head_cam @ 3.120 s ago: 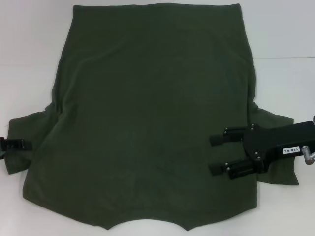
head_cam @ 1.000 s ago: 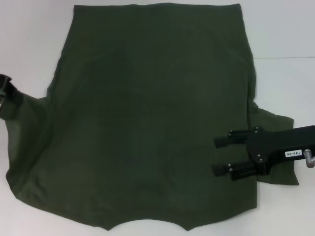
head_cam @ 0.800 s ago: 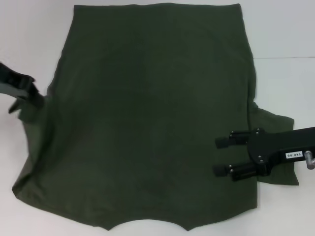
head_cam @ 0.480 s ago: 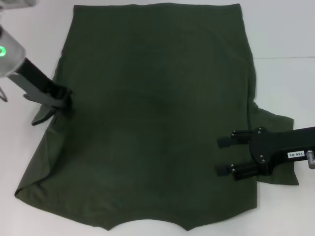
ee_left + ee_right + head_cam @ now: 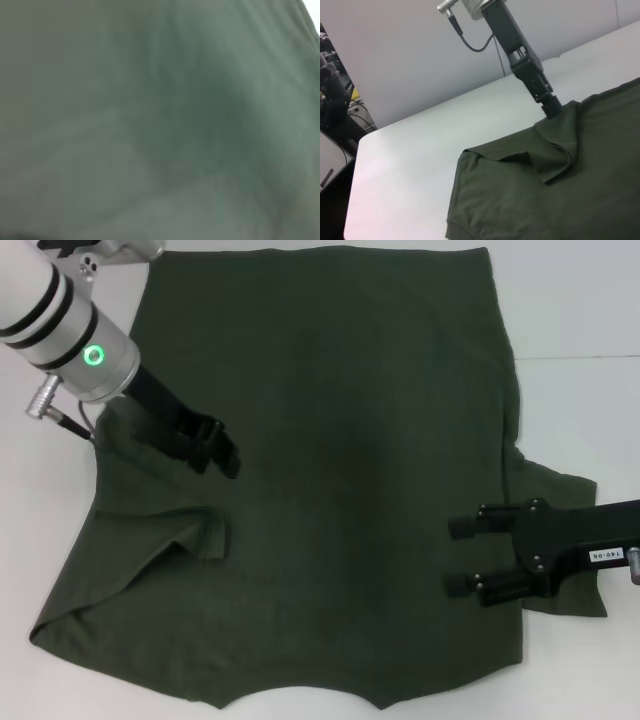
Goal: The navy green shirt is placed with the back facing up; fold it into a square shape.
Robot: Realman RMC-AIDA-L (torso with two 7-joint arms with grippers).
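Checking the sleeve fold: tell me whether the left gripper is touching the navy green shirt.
Not touching. In the right wrist view the left gripper only overlaps the navy green shirt by the folded-over sleeve; it is held above the cloth.

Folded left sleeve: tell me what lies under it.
The folded left sleeve lies on the navy green shirt's own back. The left gripper is beside it. The white table underneath is covered.

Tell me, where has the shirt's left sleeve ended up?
In the head view the left sleeve lies folded inward on the navy green shirt, on the robot's left, just below the left gripper.
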